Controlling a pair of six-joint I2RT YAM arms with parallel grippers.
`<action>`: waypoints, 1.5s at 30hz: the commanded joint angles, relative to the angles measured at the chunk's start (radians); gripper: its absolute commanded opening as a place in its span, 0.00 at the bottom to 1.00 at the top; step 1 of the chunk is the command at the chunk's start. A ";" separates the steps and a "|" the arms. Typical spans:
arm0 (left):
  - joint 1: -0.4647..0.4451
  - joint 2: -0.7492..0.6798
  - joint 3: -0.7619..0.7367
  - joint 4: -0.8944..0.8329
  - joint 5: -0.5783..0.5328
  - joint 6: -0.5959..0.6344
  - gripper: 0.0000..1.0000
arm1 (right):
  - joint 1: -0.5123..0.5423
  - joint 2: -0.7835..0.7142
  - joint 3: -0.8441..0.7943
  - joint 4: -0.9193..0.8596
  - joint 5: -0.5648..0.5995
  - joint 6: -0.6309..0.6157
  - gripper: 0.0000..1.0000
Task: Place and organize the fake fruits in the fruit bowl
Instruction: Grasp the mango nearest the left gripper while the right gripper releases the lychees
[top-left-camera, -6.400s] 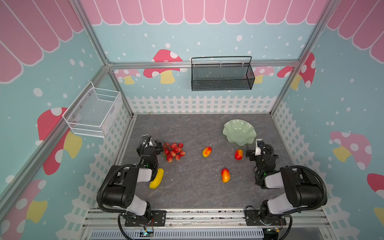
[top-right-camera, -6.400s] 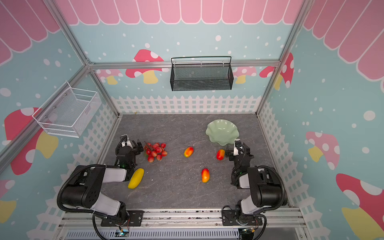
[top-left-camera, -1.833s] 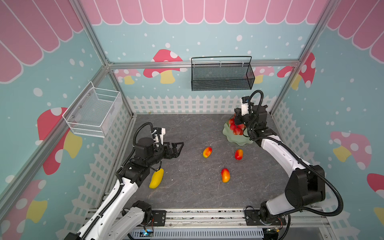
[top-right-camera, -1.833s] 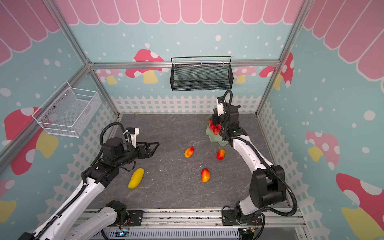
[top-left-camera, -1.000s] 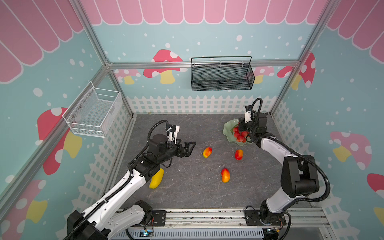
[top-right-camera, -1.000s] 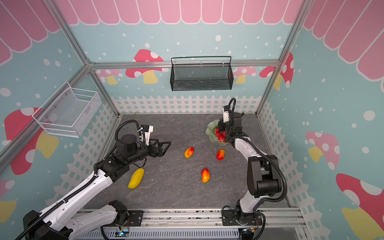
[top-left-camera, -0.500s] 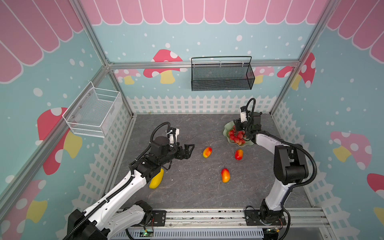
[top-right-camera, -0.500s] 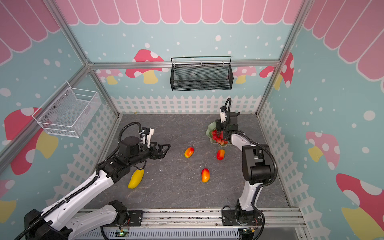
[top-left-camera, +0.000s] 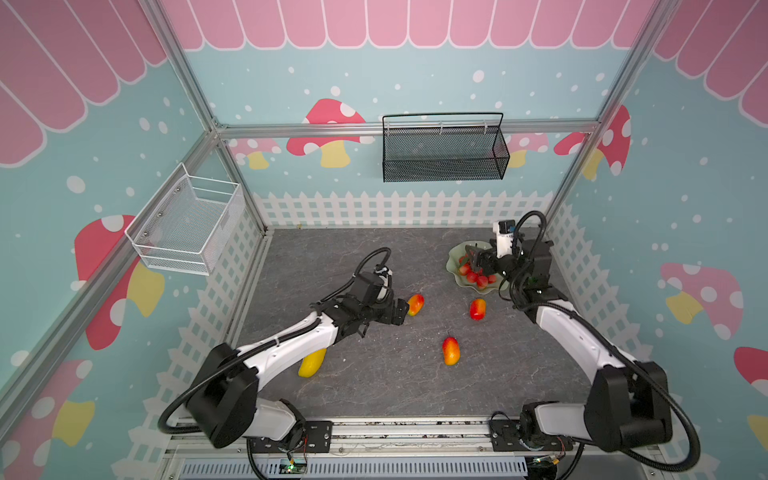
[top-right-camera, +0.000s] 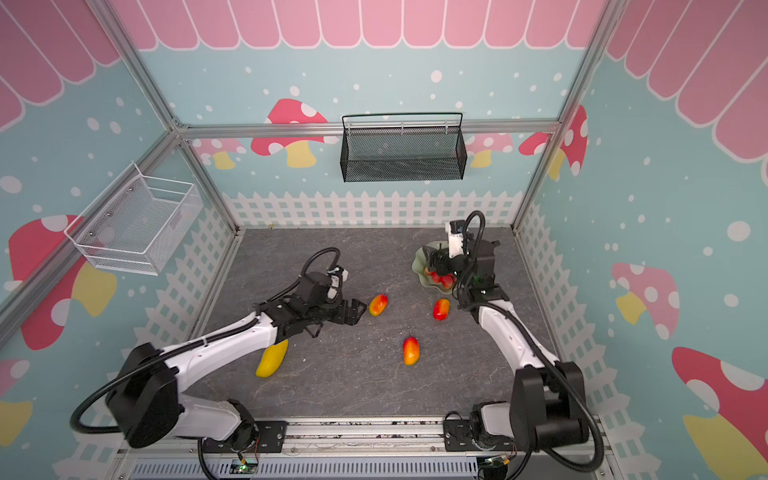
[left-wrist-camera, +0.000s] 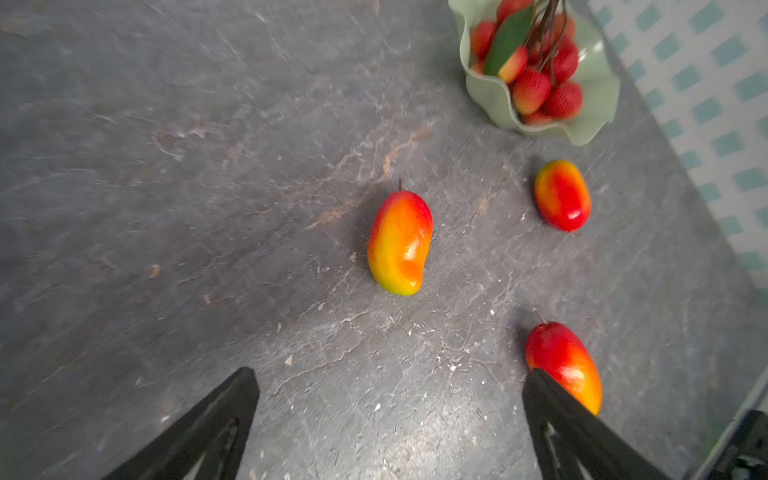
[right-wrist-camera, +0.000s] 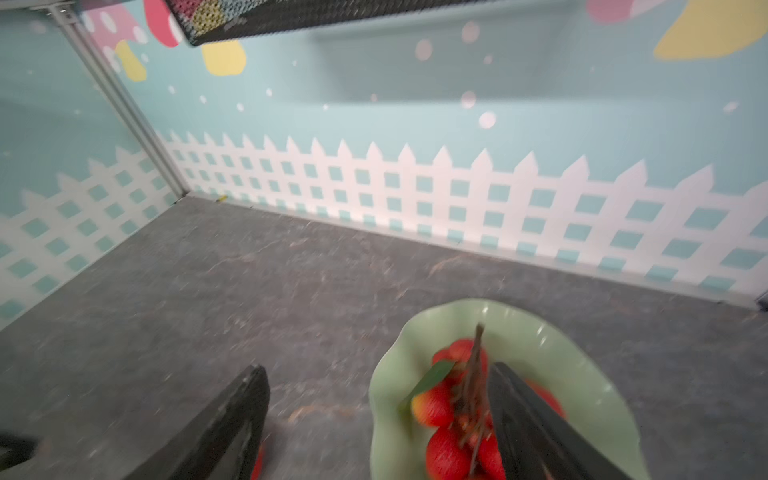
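**Fruit stock, left to right**

Yellow fruit (top-left-camera: 311, 363) on worktop (top-left-camera: 332, 257). Left gripper (left-wrist-camera: 390, 374) is wide open and empty, apparently lined up on nearest mango (left-wrist-camera: 400, 243). Front mango (top-left-camera: 451, 350) and bowl-side mango (top-left-camera: 477, 308) lie loose. Fruit bowl (top-left-camera: 454, 255) holds red cluster (top-left-camera: 476, 275) — right gripper (right-wrist-camera: 378, 372) above, jaws apart, gripping nothing.

No words, numbers or brand names can be read in any view (the walls (top-left-camera: 415, 75) only show painted mushrooms, dots and a white fence). The fruit bowl (left-wrist-camera: 492, 104) and the black mesh basket (top-left-camera: 444, 162) show no letters either
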 joint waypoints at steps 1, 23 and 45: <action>-0.024 0.120 0.098 0.053 -0.034 0.040 0.99 | 0.030 -0.096 -0.186 -0.070 -0.055 0.116 0.87; -0.039 0.470 0.307 0.043 -0.090 0.085 0.82 | 0.032 -0.335 -0.392 -0.178 -0.045 0.197 0.89; -0.066 0.447 0.495 0.044 0.016 0.088 0.53 | -0.140 -0.309 -0.300 -0.312 -0.015 0.242 0.93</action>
